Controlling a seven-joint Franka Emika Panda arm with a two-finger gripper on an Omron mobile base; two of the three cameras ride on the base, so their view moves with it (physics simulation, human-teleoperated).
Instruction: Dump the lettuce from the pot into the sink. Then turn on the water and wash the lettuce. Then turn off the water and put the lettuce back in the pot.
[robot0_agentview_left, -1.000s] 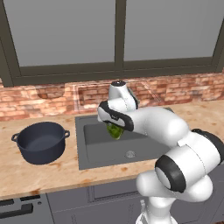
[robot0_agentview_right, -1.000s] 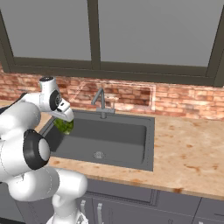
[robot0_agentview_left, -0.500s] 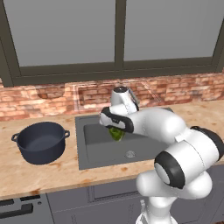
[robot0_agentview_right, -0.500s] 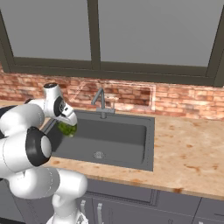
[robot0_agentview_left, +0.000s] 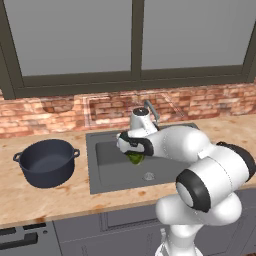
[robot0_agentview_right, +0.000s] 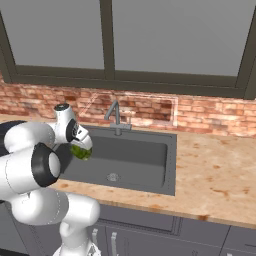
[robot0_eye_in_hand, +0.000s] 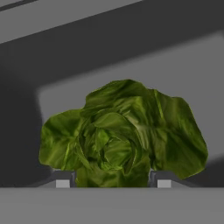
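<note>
Matt dark sink (robot0_agentview_left: 107, 165), speckled stone-look counter (robot0_agentview_right: 215, 175) (brick wall (robot0_agentview_left: 60, 112) behind)

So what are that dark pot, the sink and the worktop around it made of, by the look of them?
The pot: probably enamelled or coated metal, going by its smooth, matte navy-grey surface without shine. The sink: flat dark grey with no gleam, so perhaps composite stone or coated steel; its faucet looks like brushed grey metal. The counter: mottled tan and rust speckles suggest polished granite or an imitation.
</note>
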